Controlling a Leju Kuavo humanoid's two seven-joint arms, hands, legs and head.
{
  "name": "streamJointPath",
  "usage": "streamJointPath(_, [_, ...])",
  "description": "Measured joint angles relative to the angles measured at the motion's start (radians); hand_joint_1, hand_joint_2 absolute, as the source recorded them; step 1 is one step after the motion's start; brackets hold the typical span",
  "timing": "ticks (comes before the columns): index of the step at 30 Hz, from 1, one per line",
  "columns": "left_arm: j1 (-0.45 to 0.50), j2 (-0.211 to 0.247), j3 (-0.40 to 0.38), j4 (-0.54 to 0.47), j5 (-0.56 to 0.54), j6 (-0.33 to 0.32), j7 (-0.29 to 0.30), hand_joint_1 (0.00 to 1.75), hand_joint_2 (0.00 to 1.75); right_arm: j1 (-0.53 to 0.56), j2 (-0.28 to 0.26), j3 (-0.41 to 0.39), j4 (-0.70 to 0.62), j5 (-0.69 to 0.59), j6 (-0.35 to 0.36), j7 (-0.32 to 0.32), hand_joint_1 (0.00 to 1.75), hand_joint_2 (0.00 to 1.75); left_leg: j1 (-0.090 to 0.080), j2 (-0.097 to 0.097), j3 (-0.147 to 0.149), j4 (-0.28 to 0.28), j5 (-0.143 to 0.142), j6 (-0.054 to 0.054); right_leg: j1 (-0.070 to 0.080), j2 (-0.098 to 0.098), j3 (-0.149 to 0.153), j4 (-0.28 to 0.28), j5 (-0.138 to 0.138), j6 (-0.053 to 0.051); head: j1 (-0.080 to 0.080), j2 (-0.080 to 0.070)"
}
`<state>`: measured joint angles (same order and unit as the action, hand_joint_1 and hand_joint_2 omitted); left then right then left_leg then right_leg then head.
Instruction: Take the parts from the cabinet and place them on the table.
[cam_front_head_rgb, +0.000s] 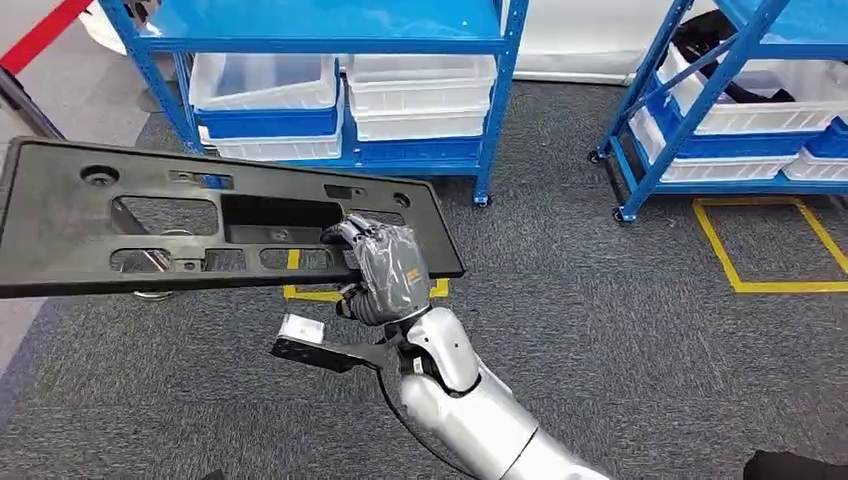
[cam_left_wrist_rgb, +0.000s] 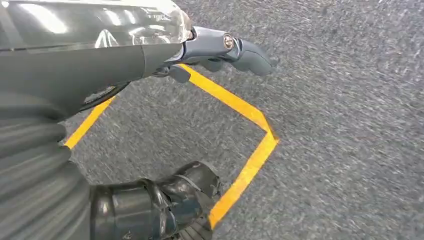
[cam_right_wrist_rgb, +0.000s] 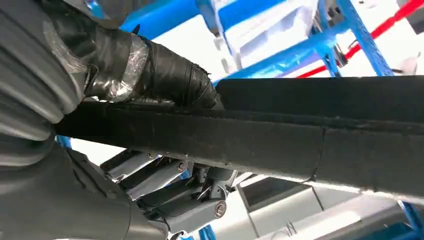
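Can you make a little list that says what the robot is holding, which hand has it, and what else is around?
held thing: long flat black plastic panel with cut-out holes, carried in the air above the floor
holding hand: right hand, gripping the panel's end
other hand: left hand, holding nothing, above yellow floor tape
floor: dark grey carpet
behind: blue metal shelf racks with white plastic bins
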<state>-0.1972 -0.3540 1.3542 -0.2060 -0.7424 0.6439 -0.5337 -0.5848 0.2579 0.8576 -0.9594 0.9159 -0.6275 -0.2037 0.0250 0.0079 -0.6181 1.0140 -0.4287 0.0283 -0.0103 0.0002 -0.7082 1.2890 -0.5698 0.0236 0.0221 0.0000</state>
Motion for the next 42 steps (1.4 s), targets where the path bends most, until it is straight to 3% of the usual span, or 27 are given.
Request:
streamJointPath(2, [0.001, 0.002, -0.004, 0.000, -0.038, -0.003, 0.039, 0.00, 1.75, -0.001, -0.002, 0.000, -0.001, -0.009, -0.002, -0.012, 1.75, 1.75, 0.001, -0.001, -0.009, 0.005, 0.006, -0.008, -0.003, 0.000, 0.120, -0.181, 0.063, -0.005, 0.000, 0.000])
streamJointPath(3, [0.008, 0.010, -0.023, 0.002, -0.099, -0.026, 0.096, 0.00, 1.75, -0.001, -0.004, 0.000, -0.006, -0.026, -0.005, -0.029, 1.75, 1.75, 0.000, -0.001, -0.012, 0.006, 0.010, -0.015, -0.002, 0.002, 0.159, -0.252, 0.057, -0.012, 0.000, 0.000])
streamJointPath(6, [0.053, 0.108, -0.122, 0.002, -0.190, -0.215, 0.186, 0.00, 1.75, -0.001, -0.028, 0.000, -0.037, -0.057, -0.002, -0.058, 1.75, 1.75, -0.002, 0.002, -0.017, 0.003, 0.023, -0.036, 0.012, 0.003, 0.150, -0.257, 0.071, -0.028, -0.001, 0.000])
streamJointPath(7, [0.062, 0.130, -0.138, 0.002, -0.193, -0.236, 0.203, 0.00, 1.75, -0.001, -0.038, 0.000, -0.048, -0.061, -0.001, -0.061, 1.75, 1.75, 0.001, 0.003, -0.016, -0.001, 0.029, -0.045, 0.016, 0.004, 0.149, -0.260, 0.077, -0.036, -0.001, 0.000])
streamJointPath(8, [0.071, 0.152, -0.150, 0.002, -0.196, -0.239, 0.209, 0.00, 1.75, -0.001, -0.045, 0.000, -0.055, -0.062, 0.000, -0.061, 1.75, 1.75, 0.004, 0.002, -0.021, 0.002, 0.026, -0.051, 0.006, 0.002, 0.148, -0.272, 0.090, -0.049, 0.000, 0.000])
streamJointPath(10, [0.088, 0.191, -0.174, 0.002, -0.204, -0.242, 0.219, 0.00, 1.75, -0.001, -0.056, 0.000, -0.071, -0.067, 0.002, -0.063, 1.75, 1.75, 0.005, 0.000, -0.052, 0.080, -0.054, -0.056, 0.006, 0.000, 0.135, -0.274, 0.103, -0.064, -0.002, 0.000])
streamJointPath(12, [0.094, 0.211, -0.191, 0.002, -0.212, -0.242, 0.215, 0.00, 1.75, 0.000, -0.065, 0.000, -0.081, -0.067, 0.008, -0.062, 1.75, 1.75, 0.004, -0.001, -0.110, 0.242, -0.145, -0.064, 0.010, -0.002, 0.117, -0.271, 0.113, -0.068, -0.002, 0.000])
streamJointPath(13, [0.095, 0.216, -0.201, 0.002, -0.217, -0.242, 0.211, 0.00, 1.75, 0.003, -0.069, 0.000, -0.081, -0.065, 0.011, -0.059, 1.75, 1.75, 0.004, -0.001, -0.127, 0.306, -0.170, -0.066, 0.012, -0.005, 0.107, -0.267, 0.118, -0.069, -0.003, 0.000])
streamJointPath(14, [0.096, 0.217, -0.206, 0.002, -0.221, -0.240, 0.209, 0.00, 1.75, 0.006, -0.073, 0.000, -0.081, -0.061, 0.014, -0.054, 1.75, 1.75, 0.004, -0.001, -0.119, 0.312, -0.167, -0.065, 0.013, -0.006, 0.100, -0.265, 0.122, -0.069, -0.002, 0.000])
streamJointPath(15, [0.097, 0.219, -0.215, 0.002, -0.222, -0.239, 0.206, 0.00, 1.75, 0.010, -0.079, 0.000, -0.083, -0.056, 0.019, -0.049, 1.75, 1.75, 0.004, -0.001, -0.085, 0.273, -0.148, -0.063, 0.014, -0.006, 0.093, -0.262, 0.125, -0.068, -0.003, 0.000])
streamJointPath(17, [0.101, 0.220, -0.225, 0.002, -0.224, -0.238, 0.204, 0.00, 1.75, 0.013, -0.083, 0.000, -0.088, -0.050, 0.020, -0.044, 1.75, 1.75, 0.004, -0.001, 0.038, 0.088, -0.082, -0.054, 0.015, -0.004, 0.081, -0.253, 0.132, -0.064, -0.002, 0.000])
streamJointPath(18, [0.101, 0.219, -0.226, 0.002, -0.226, -0.238, 0.204, 0.00, 1.75, 0.013, -0.084, 0.000, -0.093, -0.048, 0.021, -0.042, 1.75, 1.75, 0.003, -0.001, 0.079, 0.020, -0.077, -0.048, 0.016, -0.003, 0.078, -0.249, 0.133, -0.062, -0.002, 0.000])
streamJointPath(19, [0.100, 0.219, -0.228, 0.002, -0.230, -0.238, 0.204, 0.00, 1.75, 0.013, -0.085, -0.002, -0.100, -0.045, 0.021, -0.041, 1.75, 1.75, -0.005, 0.000, 0.086, 0.003, -0.083, -0.043, 0.026, -0.003, 0.070, -0.242, 0.136, -0.056, -0.002, 0.000])
streamJointPath(22, [0.102, 0.222, -0.240, 0.002, -0.233, -0.240, 0.207, 0.00, 1.75, 0.016, -0.090, -0.002, -0.112, -0.036, 0.026, -0.034, 1.75, 1.75, -0.010, -0.003, 0.074, 0.006, -0.067, -0.024, 0.019, -0.004, 0.066, -0.249, 0.153, -0.036, -0.001, 0.000])
streamJointPath(23, [0.103, 0.221, -0.245, 0.002, -0.234, -0.240, 0.208, 0.00, 1.75, 0.016, -0.092, -0.002, -0.117, -0.034, 0.029, -0.031, 1.75, 1.75, -0.001, -0.002, 0.073, -0.008, -0.055, -0.016, 0.026, -0.003, 0.064, -0.248, 0.157, -0.029, -0.001, 0.000])
streamJointPath(24, [0.103, 0.221, -0.248, 0.002, -0.235, -0.240, 0.208, 0.00, 1.75, 0.018, -0.095, -0.003, -0.120, -0.033, 0.031, -0.031, 1.75, 1.75, 0.000, 0.004, 0.071, -0.012, -0.045, -0.011, 0.021, 0.001, 0.057, -0.237, 0.137, -0.024, -0.002, 0.000])
streamJointPath(25, [0.103, 0.222, -0.249, 0.002, -0.234, -0.240, 0.209, 0.00, 1.75, 0.018, -0.098, -0.004, -0.126, -0.033, 0.034, -0.031, 1.75, 1.75, 0.002, 0.005, 0.063, -0.014, -0.037, 0.000, 0.018, 0.000, 0.040, -0.194, 0.091, -0.020, 0.002, 0.000])
streamJointPath(27, [0.103, 0.222, -0.250, 0.002, -0.235, -0.241, 0.210, 0.00, 1.75, 0.020, -0.102, -0.004, -0.128, -0.033, 0.036, -0.031, 1.75, 1.75, 0.000, 0.005, 0.046, -0.012, -0.026, 0.004, 0.010, 0.000, -0.019, -0.033, -0.002, -0.011, 0.002, 0.000])
streamJointPath(29, [0.104, 0.222, -0.250, 0.002, -0.235, -0.243, 0.210, 0.00, 1.75, 0.028, -0.108, -0.004, -0.128, -0.032, 0.038, -0.030, 1.75, 1.75, 0.000, 0.004, 0.028, -0.008, -0.017, 0.003, 0.005, 0.000, -0.043, 0.058, -0.032, -0.004, 0.002, 0.000])
streamJointPath(30, [0.105, 0.222, -0.250, 0.002, -0.235, -0.243, 0.210, 0.00, 1.75, 0.030, -0.110, -0.004, -0.129, -0.031, 0.039, -0.029, 1.75, 1.75, 0.000, 0.004, 0.022, -0.005, -0.014, 0.001, 0.002, 0.000, -0.021, 0.034, -0.016, -0.003, 0.002, 0.000])
streamJointPath(31, [0.105, 0.222, -0.250, 0.002, -0.235, -0.244, 0.210, 0.00, 1.75, 0.030, -0.112, -0.004, -0.130, -0.030, 0.040, -0.028, 1.75, 1.75, 0.001, 0.003, 0.016, -0.001, -0.012, -0.001, 0.001, 0.000, 0.025, -0.034, 0.016, -0.004, 0.002, 0.000])
streamJointPath(33, [0.105, 0.222, -0.251, 0.002, -0.237, -0.245, 0.214, 0.00, 1.75, 0.029, -0.112, -0.005, -0.140, -0.026, 0.042, -0.027, 1.75, 1.75, 0.001, 0.002, 0.008, 0.007, -0.008, -0.007, 0.000, 0.000, 0.141, -0.222, 0.077, -0.014, 0.002, 0.000])
streamJointPath(34, [0.104, 0.222, -0.251, 0.002, -0.238, -0.246, 0.217, 0.00, 1.75, 0.029, -0.112, -0.006, -0.145, -0.025, 0.043, -0.027, 1.75, 1.75, -0.005, 0.003, 0.002, 0.010, -0.006, -0.014, 0.008, 0.001, 0.154, -0.255, 0.062, -0.021, 0.001, 0.000])
streamJointPath(38, [0.104, 0.223, -0.251, 0.002, -0.240, -0.246, 0.226, 0.00, 1.75, 0.030, -0.113, -0.015, -0.155, -0.021, 0.056, -0.024, 1.75, 1.75, -0.003, 0.003, -0.001, 0.003, 0.014, -0.042, 0.010, 0.001, 0.142, -0.261, 0.087, -0.043, 0.001, 0.000])
streamJointPath(39, [0.104, 0.228, -0.251, 0.002, -0.240, -0.246, 0.229, 0.00, 1.75, 0.030, -0.113, -0.015, -0.158, -0.019, 0.057, -0.024, 1.75, 1.75, 0.002, 0.001, -0.010, 0.016, -0.004, -0.046, 0.003, -0.004, 0.141, -0.269, 0.098, -0.051, 0.001, 0.000])
streamJointPath(40, [0.105, 0.228, -0.251, 0.002, -0.240, -0.246, 0.232, 0.00, 1.75, 0.030, -0.113, -0.015, -0.162, -0.019, 0.057, -0.024, 1.75, 1.75, 0.001, 0.001, -0.024, 0.051, -0.045, -0.048, 0.002, -0.004, 0.135, -0.272, 0.105, -0.061, 0.000, 0.000])
streamJointPath(42, [0.105, 0.228, -0.251, 0.002, -0.241, -0.247, 0.237, 0.00, 1.75, 0.030, -0.113, -0.015, -0.169, -0.019, 0.059, -0.024, 1.75, 1.75, 0.002, 0.000, -0.075, 0.194, -0.135, -0.053, 0.005, -0.006, 0.118, -0.269, 0.114, -0.067, -0.001, 0.000])
